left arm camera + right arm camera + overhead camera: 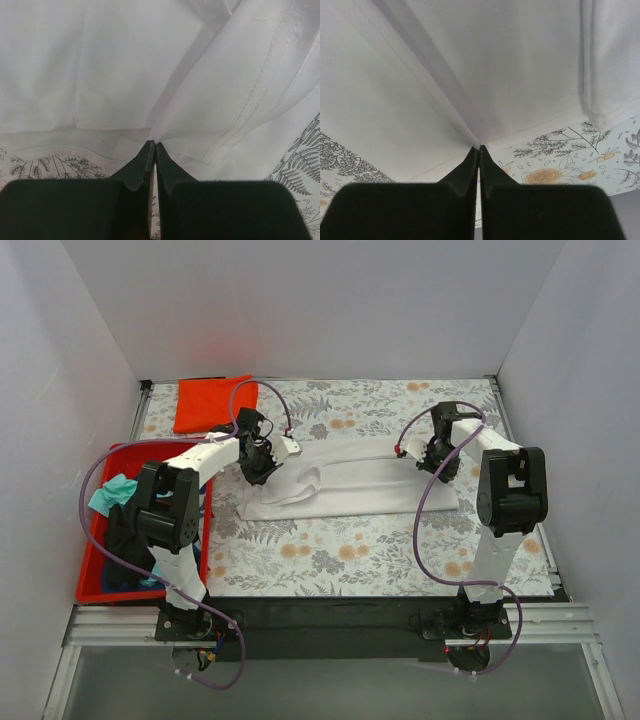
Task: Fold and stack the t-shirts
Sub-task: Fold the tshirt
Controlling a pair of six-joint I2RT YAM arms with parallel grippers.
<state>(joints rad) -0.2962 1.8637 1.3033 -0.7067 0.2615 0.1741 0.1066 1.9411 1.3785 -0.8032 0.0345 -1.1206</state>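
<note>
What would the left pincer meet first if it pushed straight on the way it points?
The large white cloth t-shirt: the left pincer is shut on its fold, so more of that cloth probably lies directly ahead.

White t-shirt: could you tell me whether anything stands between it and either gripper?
Nothing visible does: the left gripper and the right gripper are each shut directly on a fold of the white t-shirt.

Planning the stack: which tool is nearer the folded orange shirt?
Left. The left tool grips the white shirt near the orange shirt; right tool grips its far end.
</note>
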